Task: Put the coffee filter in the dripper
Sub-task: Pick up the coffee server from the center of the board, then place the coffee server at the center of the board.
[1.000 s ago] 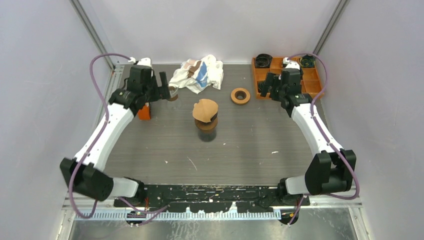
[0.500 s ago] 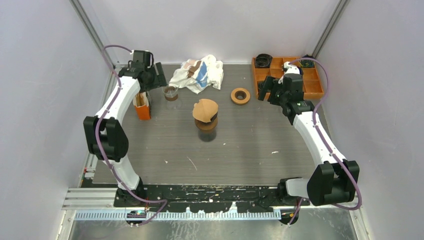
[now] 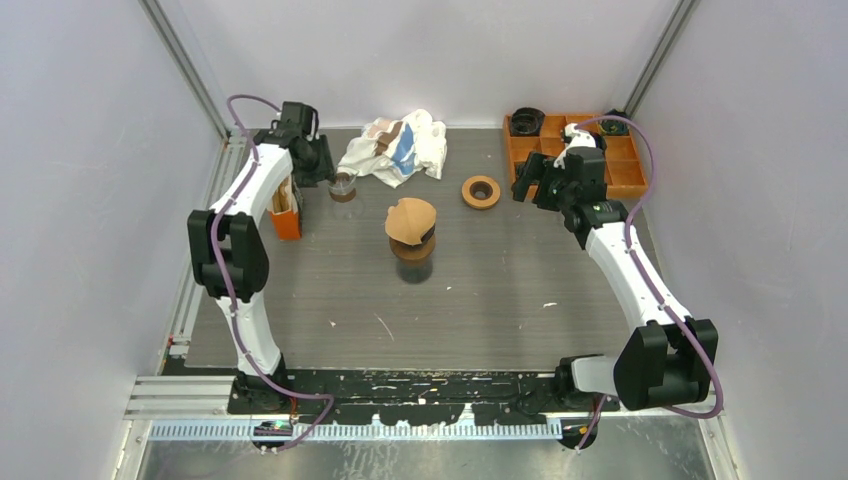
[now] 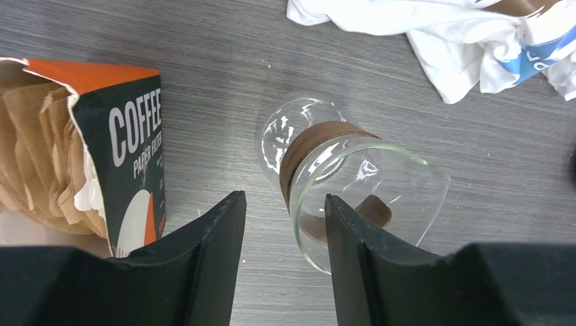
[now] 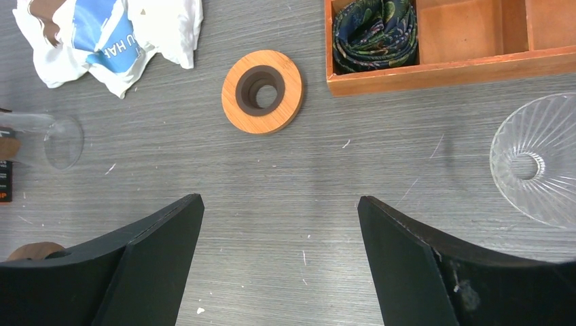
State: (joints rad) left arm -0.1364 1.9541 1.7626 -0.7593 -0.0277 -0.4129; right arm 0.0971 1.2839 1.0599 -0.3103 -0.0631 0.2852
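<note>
Left gripper (image 4: 283,198): jaws are seen partly apart, nothing clamped between them. It is held over the back-left of the table (image 3: 480,300), just above the glass carafe (image 4: 339,183). The carafe rim is partly covered by one finger (image 4: 350,258) in the left wrist view, so contact can't be told.

Filter box (image 4: 129,149) is stood just left of the carafe, its top torn open, with brown paper filters (image 4: 34,156) showing inside.

Right gripper (image 5: 280,201): jaws are spread wide, nothing held. It is hung over the back-right of the table, near the orange tray (image 5: 435,68).

One coffee filter (image 3: 410,218) is seen mid-table, draped at a tilt on top of a dark brown stand (image 3: 412,248), well apart from both grippers.

Glass dripper (image 5: 536,163) is seen only in the right wrist view. It is a ribbed cone set on the table just in front of the tray, and the filter is not yet placed in it.

Wooden ring (image 5: 261,90) is laid flat between the crumpled cloth (image 5: 109,34) and the tray. Dark patterned fabric (image 5: 373,34) is stuffed in one tray compartment
</note>
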